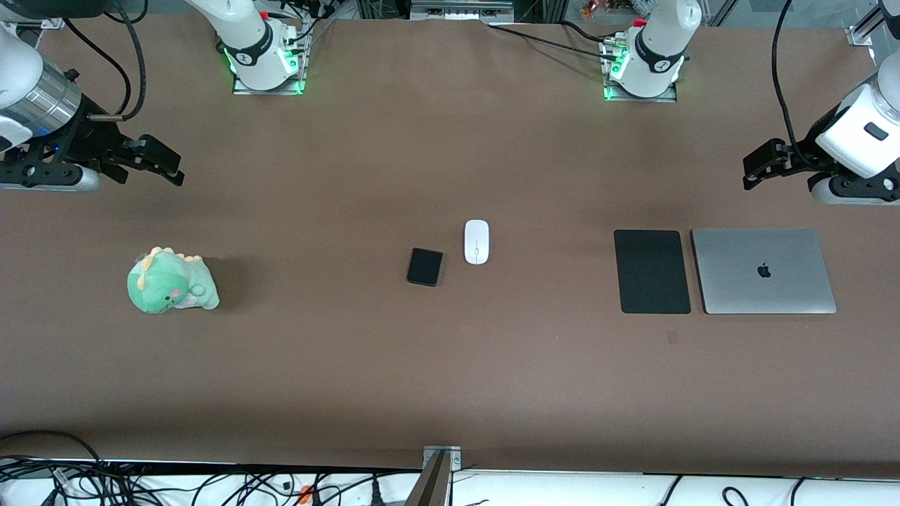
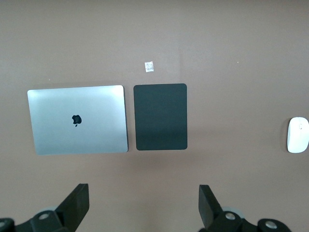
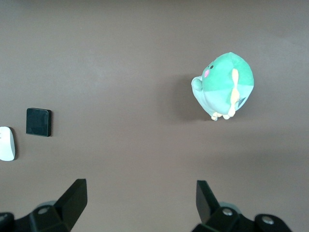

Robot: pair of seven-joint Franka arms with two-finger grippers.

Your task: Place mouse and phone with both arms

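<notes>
Centrally on the brown surface (image 1: 450, 365), lying flat: mouse (image 1: 476, 242) and phone (image 1: 425, 267), near each other but apart. Seen from the front camera, mouse at about 2 o'clock from phone, a little farther from that camera. Phone turned slightly askew; mouse lengthwise along the 12-to-6 line, white on top.

Toward the left arm's end, at 3 o'clock from the mouse and well apart from it: black pad (image 1: 652, 271) and closed silver laptop (image 1: 763, 271), side by side with only a thin gap, pad the closer of the two to the mouse. Toward the right arm's end, at about 9 o'clock from the phone and well apart: green plush dinosaur (image 1: 171, 282).

Left gripper (image 1: 756, 165) up in the air over bare surface at roughly 12 o'clock from the laptop, fingers (image 2: 79, 195) spread wide and pinching nothing; laptop, pad and the mouse's edge (image 2: 298, 135) visible past them in the left wrist view. Right gripper (image 1: 165, 163) likewise aloft over bare surface at about 12 o'clock from the plush, fingers (image 3: 77, 193) spread wide, empty; plush (image 3: 224, 86), phone (image 3: 38, 122) and part of the mouse (image 3: 7, 143) visible in the right wrist view.
</notes>
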